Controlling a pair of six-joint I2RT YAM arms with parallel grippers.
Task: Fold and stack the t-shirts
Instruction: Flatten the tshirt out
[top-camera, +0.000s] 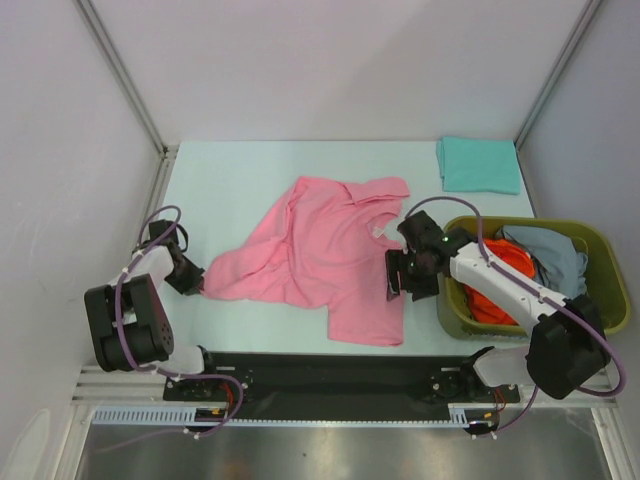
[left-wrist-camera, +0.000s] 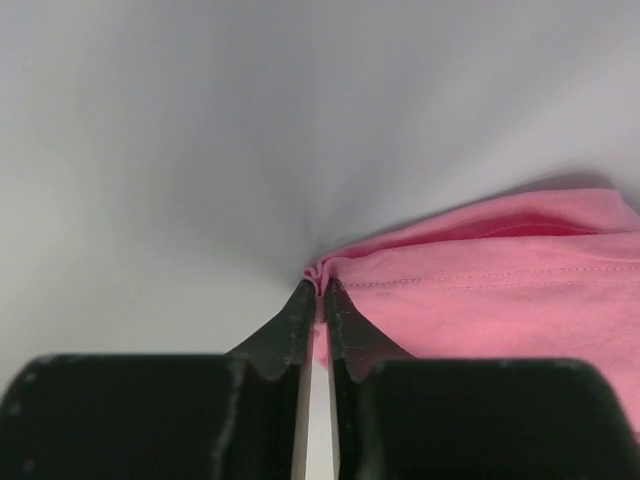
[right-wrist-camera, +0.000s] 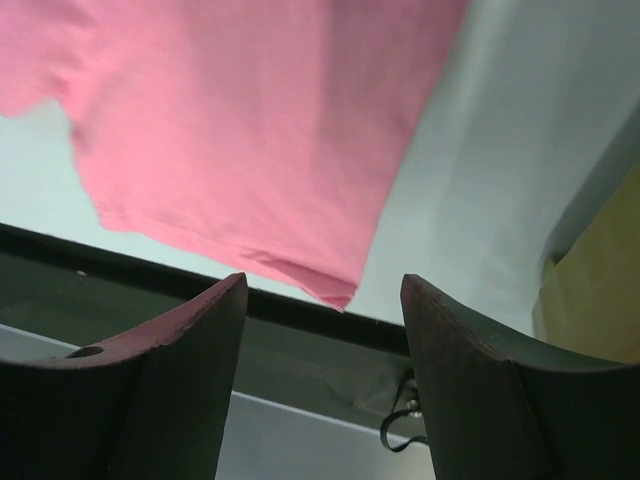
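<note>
Here we find the pink shirt (top-camera: 320, 255) spread loosely and crumpled at the middle of the table (top-camera: 240, 180). The left gripper (top-camera: 197, 287) sits at the shirt's 8 o'clock corner. Its fingers (left-wrist-camera: 300, 320) are nearly closed and pinch a small fold of the pink hem between their tips. The right gripper (top-camera: 392, 275) is at the shirt's 3 o'clock edge. Its fingers (right-wrist-camera: 200, 340) stand wide apart with nothing between them. A folded teal shirt (top-camera: 478, 165) lies flat at 1 o'clock. The green basket (top-camera: 600, 255) at 4 o'clock contains an orange-red shirt (top-camera: 490, 300) and a grey-blue shirt (top-camera: 555, 255).
</note>
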